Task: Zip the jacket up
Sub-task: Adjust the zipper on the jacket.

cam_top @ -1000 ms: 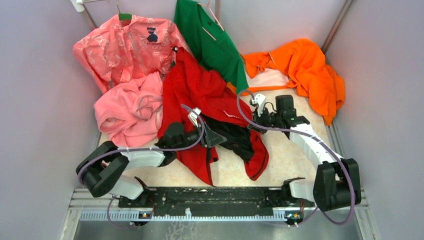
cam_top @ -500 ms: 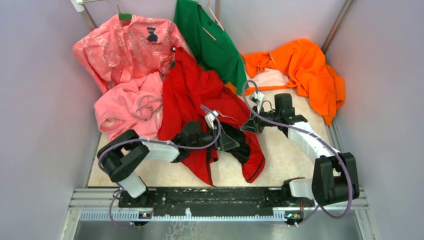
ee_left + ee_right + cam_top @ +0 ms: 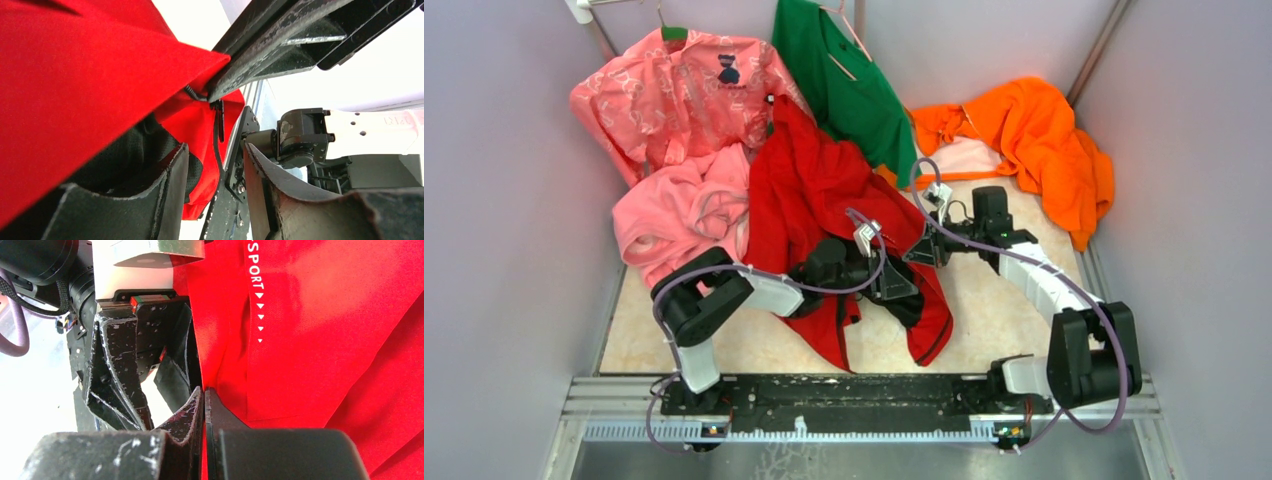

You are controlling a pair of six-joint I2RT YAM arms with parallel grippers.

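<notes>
Lying crumpled at the centre of the overhead view, the jacket (image 3: 824, 185) rests on the desk (image 3: 1009, 315), with its dark lining (image 3: 914, 285) exposed toward the lower middle. The left fingers (image 3: 892, 285) sit over that lining at the jacket's lower right portion. In the left wrist view they (image 3: 167, 200) stand apart with a clear gap and clamp nothing. Dark lining lies against the finger at lower left, and a dark zipper pull (image 3: 219, 115) hangs above the gap.

The right fingers (image 3: 921, 252) meet the jacket's right edge, just beside the left fingers. In the right wrist view they (image 3: 182, 415) are pressed together on a thin fold of red cloth, below white "SPORT" lettering (image 3: 253, 262).

A pink fleece (image 3: 684, 225) touches the jacket at left. A green garment (image 3: 844, 85) hangs at upper centre. An orange garment (image 3: 1044, 140) lies at upper right.
</notes>
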